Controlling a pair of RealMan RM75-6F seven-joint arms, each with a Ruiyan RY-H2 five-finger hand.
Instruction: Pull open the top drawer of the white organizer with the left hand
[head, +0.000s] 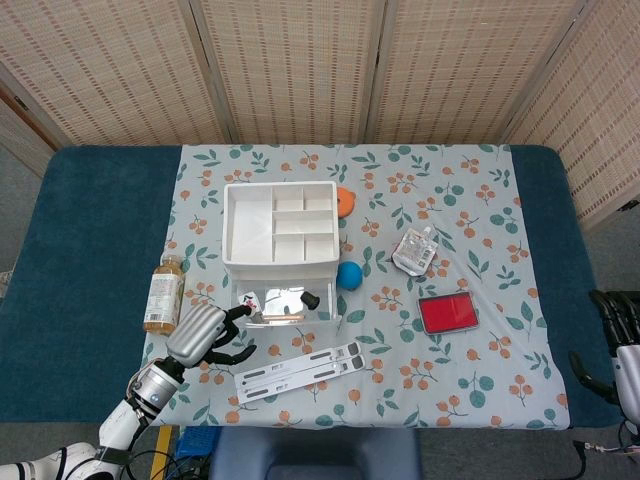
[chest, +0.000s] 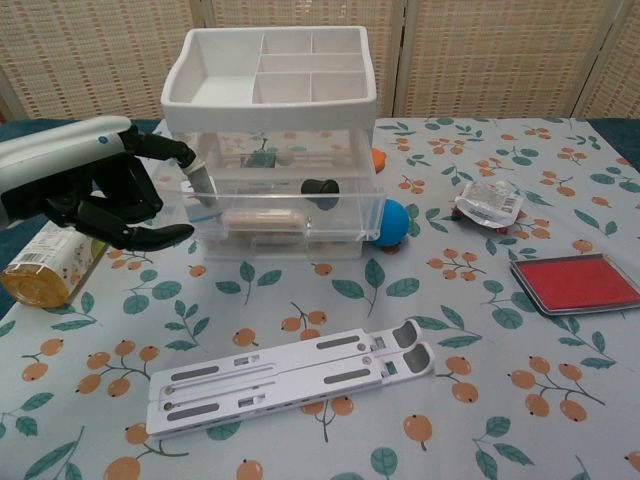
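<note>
**Tabletop layout**

Organizer (head: 278, 226) at centre; its top drawer (chest: 285, 205) projects toward 6 o'clock. Bottle (head: 163, 293) at 8 o'clock, left hand (head: 203, 334) at 7, folding stand (head: 300, 369) at 6, ball (head: 348, 275) at 4, pouch (head: 415, 250) at 3.

This looks like a robot test room dressed up as a home corner. Woven folding screens (head: 300, 70) fence off the back. A table (head: 90, 280) padded in dark blue carries a leaf-and-berry patterned cloth (head: 480, 200), with small household odds and ends laid out on it like props.
</note>
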